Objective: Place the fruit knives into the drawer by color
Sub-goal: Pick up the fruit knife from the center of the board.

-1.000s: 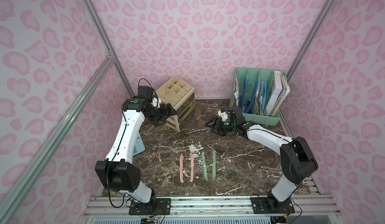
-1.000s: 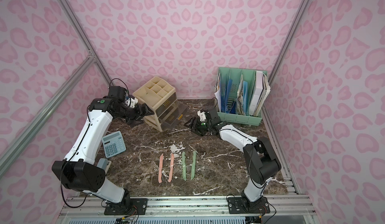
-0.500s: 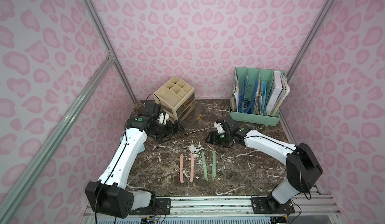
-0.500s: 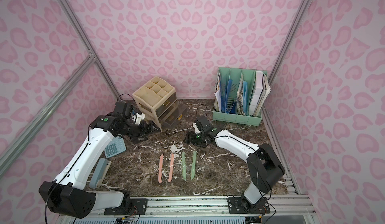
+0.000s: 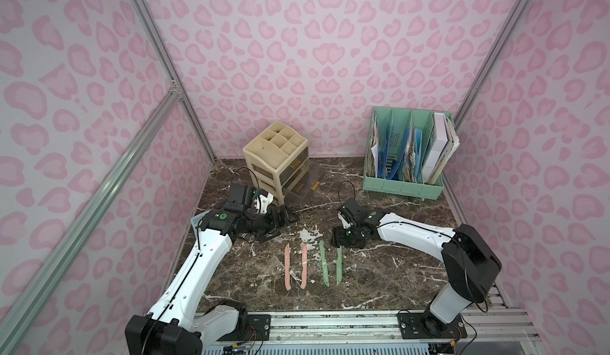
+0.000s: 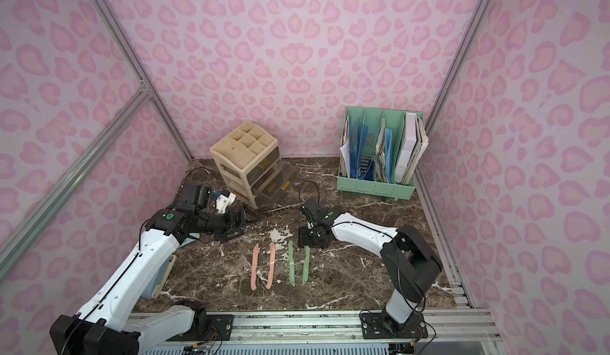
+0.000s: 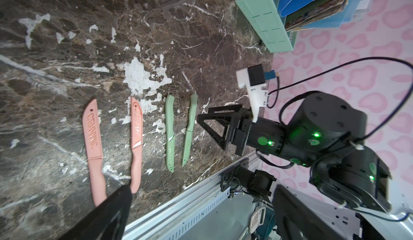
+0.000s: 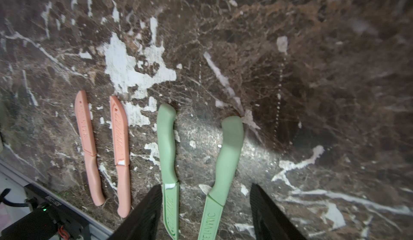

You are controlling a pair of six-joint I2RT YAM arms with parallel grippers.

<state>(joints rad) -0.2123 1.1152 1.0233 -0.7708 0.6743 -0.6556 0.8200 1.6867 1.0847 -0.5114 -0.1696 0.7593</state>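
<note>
1. Two pink knives (image 5: 288, 267) and two green knives (image 5: 324, 264) lie side by side on the marble counter (image 5: 379, 264).
2. The right gripper (image 5: 340, 241), jaws spread, hovers above the far end of the outer green knife (image 5: 338, 267).
3. The left gripper (image 5: 280, 226), jaws wide apart and empty, sits near the beige drawer unit (image 5: 277, 158), which has drawers pulled out.

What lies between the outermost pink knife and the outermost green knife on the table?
The inner pink knife and the inner green knife, lying apart, shown in both top views.
</note>
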